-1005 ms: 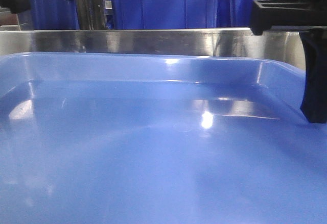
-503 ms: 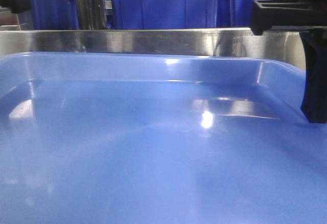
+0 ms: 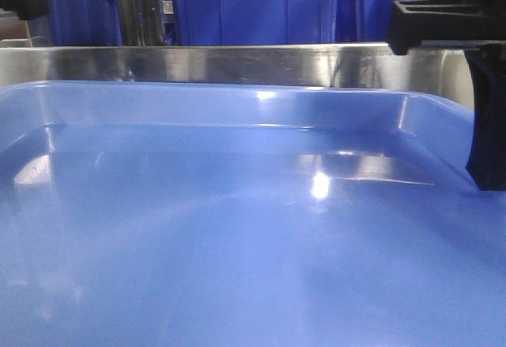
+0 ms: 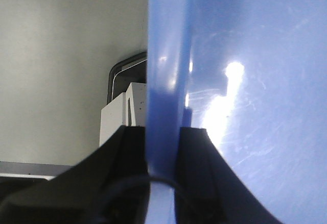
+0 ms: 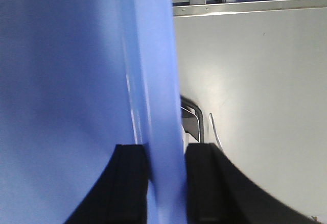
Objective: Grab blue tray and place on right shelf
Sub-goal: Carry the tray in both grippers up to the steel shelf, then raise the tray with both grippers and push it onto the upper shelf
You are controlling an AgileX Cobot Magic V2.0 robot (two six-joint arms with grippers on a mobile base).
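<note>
- Blue tray (image 3: 237, 228): fills most of the front view, level and empty, glossy floor catching one bright lamp glare. Carried by its two short edges, clear of the pale grey surface (image 5: 255, 81) seen past its rim in both wrist views.
- Left gripper (image 4: 162, 178): jaws clamped on the tray's left rim, one black finger on each side of the wall, no gap showing.
- Right gripper (image 5: 166, 183): jaws likewise clamped on the tray's right rim, the wall pinched between the two black fingers (image 5: 130, 183). In the front view, visible as a black bracket at the right edge, reaching down to the tray's corner.
- Right shelf (image 3: 237, 64): shiny steel front beam running straight across just behind the tray's far rim. Whether touching or just apart, cannot tell.
- Dark-blue bins (image 3: 253, 7): deep, stacked behind the beam, not part of the job.
- Change over the last second: practically none. Same rim line against the beam, same glare spot, same bracket position in all three front views.
- Meaning for the task, as a judgement: grab done, transport paused or very slow at the shelf's front. Placing not yet done. Next move likely a lift over the beam and a push forward, both arms kept in step to avoid twisting the rim out of either grip.
</note>
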